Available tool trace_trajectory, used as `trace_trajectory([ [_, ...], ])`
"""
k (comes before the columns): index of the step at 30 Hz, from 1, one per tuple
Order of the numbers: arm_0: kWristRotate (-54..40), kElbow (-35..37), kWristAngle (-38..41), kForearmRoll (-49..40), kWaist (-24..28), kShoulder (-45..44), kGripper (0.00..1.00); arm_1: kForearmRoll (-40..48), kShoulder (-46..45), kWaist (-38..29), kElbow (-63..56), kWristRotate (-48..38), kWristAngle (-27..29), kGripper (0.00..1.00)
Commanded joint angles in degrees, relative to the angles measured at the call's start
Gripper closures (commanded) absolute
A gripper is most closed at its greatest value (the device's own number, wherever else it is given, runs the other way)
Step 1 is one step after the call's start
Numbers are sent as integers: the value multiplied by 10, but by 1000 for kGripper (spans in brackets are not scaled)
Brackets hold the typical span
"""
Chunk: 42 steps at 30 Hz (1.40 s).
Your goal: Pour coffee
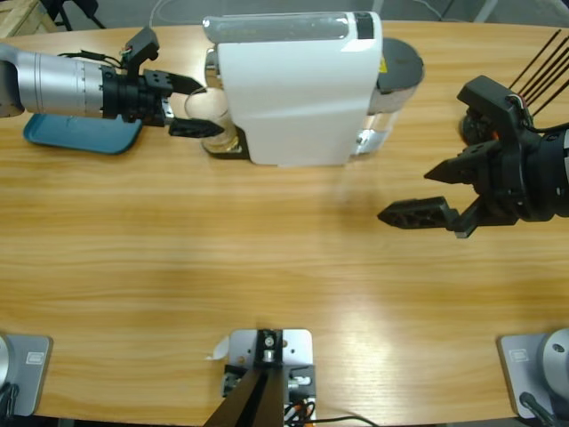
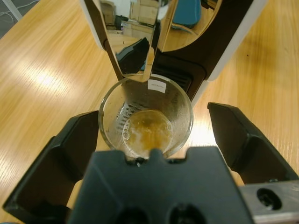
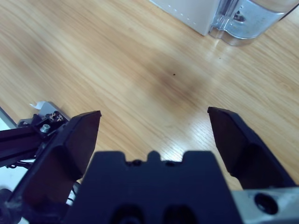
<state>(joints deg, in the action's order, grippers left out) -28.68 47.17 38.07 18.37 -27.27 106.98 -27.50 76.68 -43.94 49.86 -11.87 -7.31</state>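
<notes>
Left hand (image 2: 149, 140) spread wide around glass (image 2: 145, 119) holding coffee (image 2: 148, 131) under machine (image 1: 298, 89), not yet gripped; right hand (image 1: 418, 200) released, parked over counter (image 1: 267, 258).

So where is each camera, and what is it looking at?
High view: above the table, looking down; both arms show, left gripper and right gripper.
Left wrist view: on the left arm, looking along its open gripper at the glass with coffee under the coffee machine.
Right wrist view: on the right arm, its open gripper over bare table.
All views share the coffee machine.
</notes>
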Motion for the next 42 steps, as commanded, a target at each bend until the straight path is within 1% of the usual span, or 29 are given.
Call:
trace_trajectory([
  [1, -6, 23, -3, -6, -8, 48, 1, 5, 16, 6, -6, -7, 8, 0],
  [2, -5, 26, -3, -6, -8, 50, 15, 5, 16, 6, -7, -7, 8, 0],
  [5, -9, 25, -3, -6, -8, 49, 14, 6, 15, 7, -9, -8, 10, 0],
  [6, -11, 25, -3, -6, -8, 49, 45, 6, 15, 7, -9, -8, 10, 0],
  [7, -12, 24, -3, -6, -8, 49, 150, 6, 15, 7, -9, -8, 11, 0],
  [9, -18, 21, -1, -6, -8, 48, 564, 9, 15, 8, -9, -8, 11, 0],
  [11, -21, 21, -1, -5, -10, 49, 810, 12, 15, 8, -8, -8, 11, 0],
  [12, -20, 20, -4, -5, -10, 47, 856, 12, 15, 8, -8, -8, 12, 0],
  [13, -20, 15, -12, -5, -9, 42, 868, 12, 15, 8, -7, -8, 12, 0],
  [14, -21, 12, -13, -4, -9, 40, 972, 12, 14, 8, -7, -8, 12, 0],
  [15, -26, 10, -18, -4, -9, 39, 1000, 12, 12, 9, -8, -9, 12, 0],
  [24, -29, -14, -47, -3, -8, 22, 1000, 11, 1, 12, -6, -12, 16, 0],
  [28, -27, -41, -47, -1, -2, -32, 1000, 8, -4, 12, -1, -12, 18, 0],
  [31, -16, -65, -55, -2, 20, -86, 1000, 7, -1, 12, 4, -12, 17, 0],
  [33, -5, -88, -82, -2, 38, -126, 1000, 8, 1, 12, 11, -12, 17, 0],
  [35, 25, -103, -108, -2, 68, -169, 1000, 9, 3, 12, 15, -12, 16, 0],
  [37, 57, -111, -156, -2, 92, -199, 1000, 10, 6, 12, 16, -12, 13, 0],
  [39, 93, -115, -219, -3, 108, -208, 1000, 10, 7, 11, 21, -13, 10, 0],
  [42, 139, -131, -283, -3, 139, -211, 1000, 8, 10, 11, 30, -13, 12, 0],
])
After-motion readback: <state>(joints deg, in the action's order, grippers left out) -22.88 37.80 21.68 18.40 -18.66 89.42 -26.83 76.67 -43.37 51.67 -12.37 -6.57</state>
